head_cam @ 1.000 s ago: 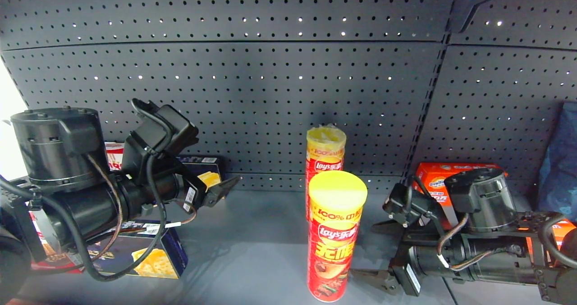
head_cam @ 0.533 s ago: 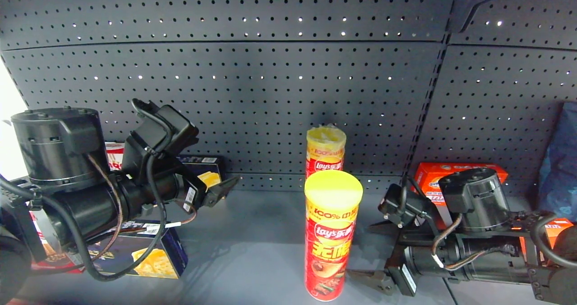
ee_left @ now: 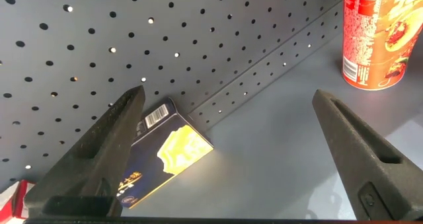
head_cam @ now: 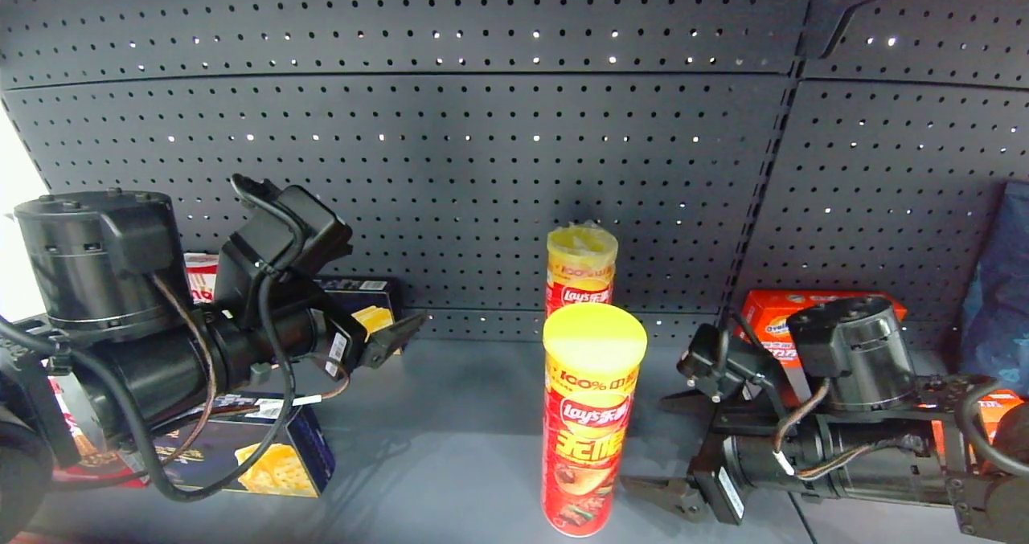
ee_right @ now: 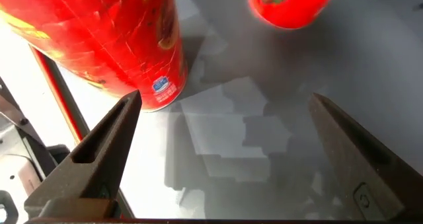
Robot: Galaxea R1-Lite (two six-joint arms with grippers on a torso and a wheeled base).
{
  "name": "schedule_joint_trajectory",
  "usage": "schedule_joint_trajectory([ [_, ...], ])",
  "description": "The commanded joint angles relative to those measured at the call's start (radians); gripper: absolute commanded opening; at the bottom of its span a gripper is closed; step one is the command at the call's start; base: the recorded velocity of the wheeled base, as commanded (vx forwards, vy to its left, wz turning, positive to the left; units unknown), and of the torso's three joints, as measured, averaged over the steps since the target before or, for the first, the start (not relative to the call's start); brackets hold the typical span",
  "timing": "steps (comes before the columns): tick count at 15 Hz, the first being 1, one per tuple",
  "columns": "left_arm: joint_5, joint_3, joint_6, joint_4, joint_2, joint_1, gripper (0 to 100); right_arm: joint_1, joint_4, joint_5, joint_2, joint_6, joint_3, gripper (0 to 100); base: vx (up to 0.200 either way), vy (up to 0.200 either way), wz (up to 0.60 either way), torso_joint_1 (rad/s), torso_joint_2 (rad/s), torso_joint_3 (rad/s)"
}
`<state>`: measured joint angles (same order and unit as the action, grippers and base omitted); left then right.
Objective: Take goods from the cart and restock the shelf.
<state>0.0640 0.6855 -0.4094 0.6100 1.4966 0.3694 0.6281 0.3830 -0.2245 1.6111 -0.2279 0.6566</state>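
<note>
We see yellow lettering and a round logo on the front can (head_cam: 591, 423) at lower centre, the same markings on the rear can (head_cam: 580, 279) just behind it, a barcode on the blue box (ee_left: 168, 148), and small print on the orange box (head_cam: 772, 319) at right.

Shelf floor (head_cam: 450, 415): open stretch between left boxes and 2 chip cans, running back to pegboard wall (head_cam: 450, 166). Front can (head_cam: 591, 415) and rear can (head_cam: 580, 267) upright, 1 behind other, blocking middle. Left side: blue cracker box (head_cam: 257, 456) flat at front edge; dark box (head_cam: 366, 299) against wall, just beyond left pincer (ee_left: 228, 151), jaws wide apart. Right pincer (head_cam: 671, 447), jaws spread, just beside front can. Orange box (head_cam: 792, 311) behind it, blue bag (head_cam: 997, 287) at far right.
</note>
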Motion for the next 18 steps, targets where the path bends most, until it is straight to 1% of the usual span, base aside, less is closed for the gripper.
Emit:
schedule_joint_trajectory([
  [1,0.0,0.002,0.001,-0.001,-0.038,0.0,100,-0.076,0.001,0.002,-0.149,0.005,-0.005,100,0.0,0.0,0.0,0.0,0.0,0.0],
  [2,-0.001,0.002,0.001,-0.001,-0.067,0.0,100,-0.117,0.001,0.002,-0.198,0.005,-0.008,100,0.0,0.0,0.0,0.0,0.0,0.0],
  [3,-0.006,0.0,0.023,-0.004,-0.136,-0.001,100,-0.231,-0.001,0.002,-0.321,0.005,-0.02,100,0.0,0.0,0.0,0.0,0.0,0.0],
  [4,-0.007,-0.001,0.041,-0.007,-0.167,-0.001,100,-0.277,-0.003,0.001,-0.373,0.005,-0.032,100,0.0,0.0,0.0,0.0,0.0,0.0],
  [5,-0.027,-0.024,0.09,-0.012,-0.263,-0.003,100,-0.407,-0.006,-0.003,-0.52,0.005,-0.1,100,0.0,0.0,0.0,0.0,0.0,0.0],
  [6,-0.061,-0.057,0.119,-0.013,-0.332,-0.003,100,-0.488,-0.004,-0.004,-0.62,0.007,-0.172,100,0.0,0.0,0.0,0.0,0.0,0.0],
  [7,-0.099,-0.096,0.139,-0.018,-0.406,-0.003,100,-0.541,-0.001,-0.001,-0.701,0.009,-0.244,100,0.0,0.0,0.0,0.0,0.0,0.0],
  [9,-0.176,-0.215,0.141,-0.024,-0.553,0.002,100,-0.63,-0.003,0.005,-0.869,0.038,-0.4,100,0.0,0.0,0.0,0.0,0.0,0.0],
  [10,-0.202,-0.291,0.135,-0.032,-0.639,0.002,100,-0.683,-0.004,0.016,-0.964,0.059,-0.479,100,0.0,0.0,0.0,0.0,0.0,0.0],
  [11,-0.216,-0.317,0.132,-0.045,-0.676,0.002,100,-0.705,-0.006,0.024,-1.001,0.067,-0.509,100,0.0,0.0,0.0,0.0,0.0,0.0],
  [12,-0.268,-0.374,0.101,-0.134,-0.812,0.0,100,-0.771,-0.01,0.045,-1.114,0.093,-0.569,100,0.0,0.0,0.0,0.0,0.0,0.0],
  [13,-0.291,-0.396,0.083,-0.248,-0.917,0.002,100,-0.804,-0.024,0.053,-1.188,0.122,-0.597,100,0.0,0.0,0.0,0.0,0.0,0.0],
  [14,-0.302,-0.4,0.067,-0.369,-1.024,-0.001,100,-0.832,-0.061,0.053,-1.264,0.137,-0.632,100,0.0,0.0,0.0,0.0,0.0,0.0],
  [15,-0.314,-0.399,0.055,-0.507,-1.125,-0.001,100,-0.844,-0.142,0.056,-1.375,0.147,-0.657,100,0.0,0.0,0.0,0.0,0.0,0.0],
  [16,-0.325,-0.386,0.049,-0.639,-1.225,-0.001,100,-0.849,-0.342,0.086,-1.527,0.163,-0.657,100,0.0,0.0,0.0,0.0,0.0,0.0],
  [17,-0.331,-0.376,0.049,-0.724,-1.293,-0.001,100,-0.852,-0.417,0.14,-1.536,0.193,-0.649,100,0.0,0.0,0.0,0.0,0.0,0.0],
  [18,-0.332,-0.371,0.049,-0.763,-1.334,-0.001,100,-0.854,-0.375,0.186,-1.528,0.234,-0.657,100,0.0,0.0,0.0,0.0,0.0,0.0],
])
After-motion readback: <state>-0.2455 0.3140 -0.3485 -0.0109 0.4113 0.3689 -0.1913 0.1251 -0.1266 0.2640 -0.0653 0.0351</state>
